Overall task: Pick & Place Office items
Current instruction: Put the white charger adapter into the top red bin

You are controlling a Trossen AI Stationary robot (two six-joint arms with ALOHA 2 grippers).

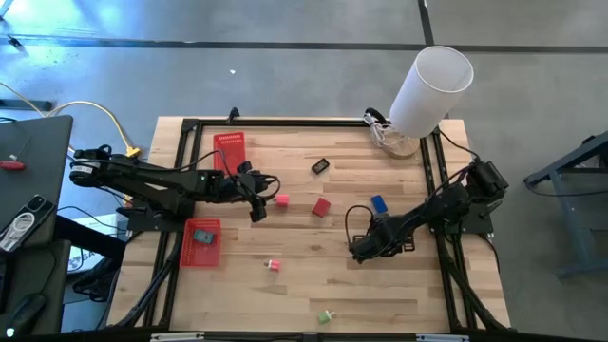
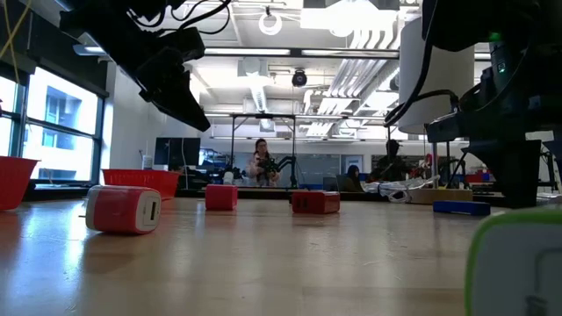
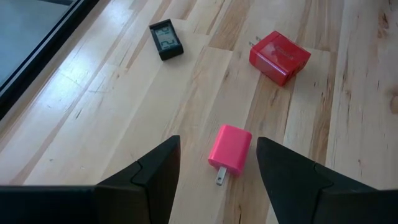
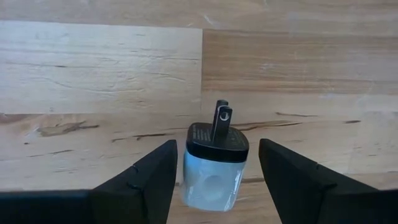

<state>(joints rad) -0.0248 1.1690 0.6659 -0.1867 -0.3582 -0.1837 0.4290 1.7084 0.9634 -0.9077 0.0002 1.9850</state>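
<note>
Office items lie scattered across the wooden tabletop (image 1: 399, 285). Nearest the front edge is a green-and-white piece (image 1: 326, 315), and a little farther in a small red-and-white piece (image 1: 274, 265). On the robot's right side, the right gripper (image 4: 214, 171) is low over the tabletop with its jaws open on either side of a white charger block (image 4: 211, 168) that has a black face and two prongs; neither finger visibly touches it. Just beyond that gripper lies a blue piece (image 1: 378, 203). On the left side, a teal piece (image 1: 202, 235) sits in the nearer red mesh basket (image 1: 186, 255). The left gripper (image 3: 217, 168) hangs above the tabletop, jaws open, with a pink plug adapter (image 3: 229, 150) lying on the tabletop below and ahead of the fingers. Past it lie a red cube-shaped adapter (image 3: 280, 57) and a black piece (image 3: 166, 40). A second red mesh basket (image 1: 229, 152) and a white cylinder (image 1: 429, 89) stand near the far edge.
</note>
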